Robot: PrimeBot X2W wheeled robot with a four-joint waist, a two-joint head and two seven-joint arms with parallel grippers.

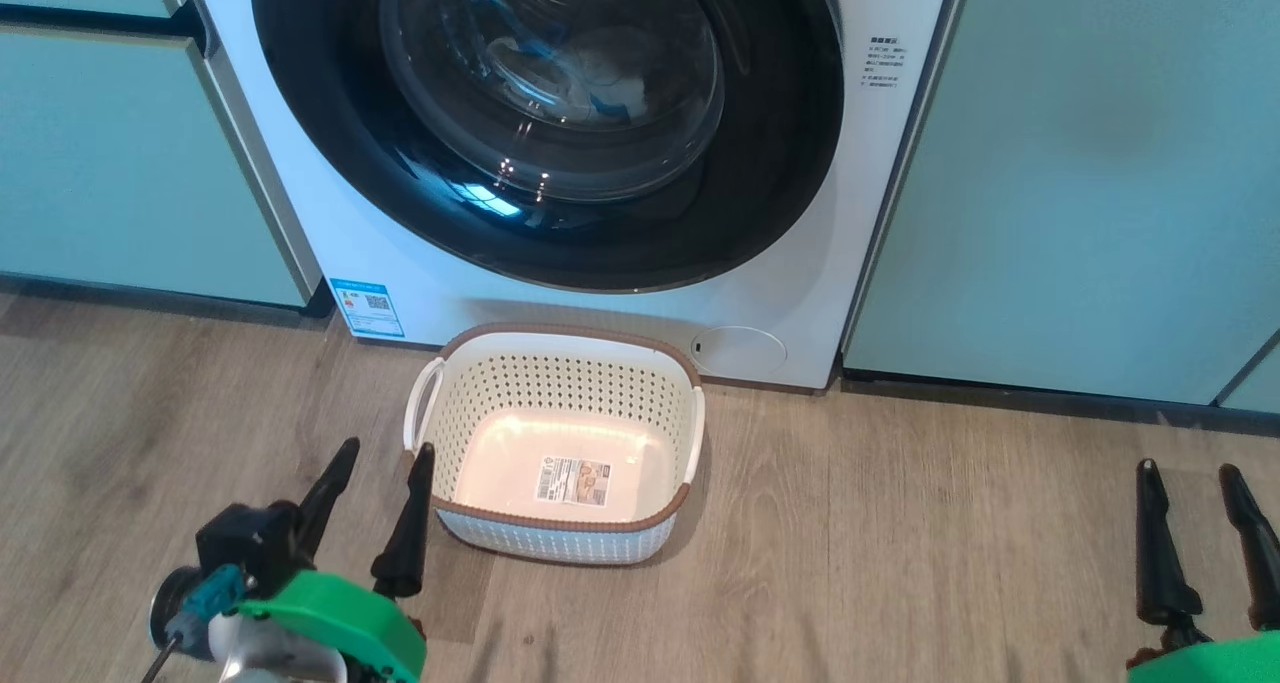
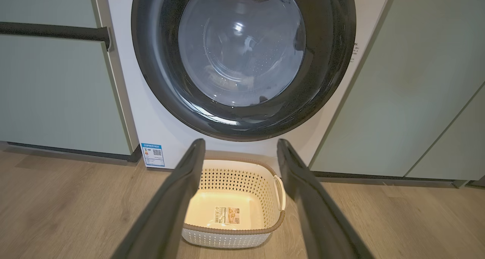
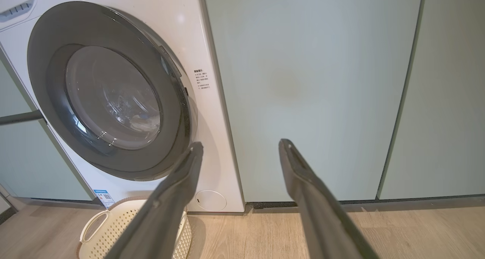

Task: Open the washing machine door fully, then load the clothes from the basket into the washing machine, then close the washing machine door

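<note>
The left gripper point(image 1: 386, 451) hovers over the floor point(image 1: 900, 543) just beside the basket's near left corner, its two dark fingers spread apart with nothing between them. The right gripper point(image 1: 1189, 469) hangs well to the right of the basket, also spread wide and empty.

The basket point(image 1: 565, 388) stands on the floor with only a label point(image 1: 573, 480) on its bottom. Its far rim is close to the foot of the washer point(image 1: 880, 213).

On the washer front, a blue-bordered sticker point(image 1: 366, 307) sits beyond the basket's left handle. A round cap point(image 1: 738, 349) sits just past its far right corner.

Above and behind the basket, the door point(image 1: 790, 163) lies flat against the washer front, shut. Through its glass bowl the clothes point(image 1: 600, 78) show as a pale heap with a bit of blue, inside the drum.

Pale green cabinets point(image 1: 1080, 163) flank the washer on both sides.
</note>
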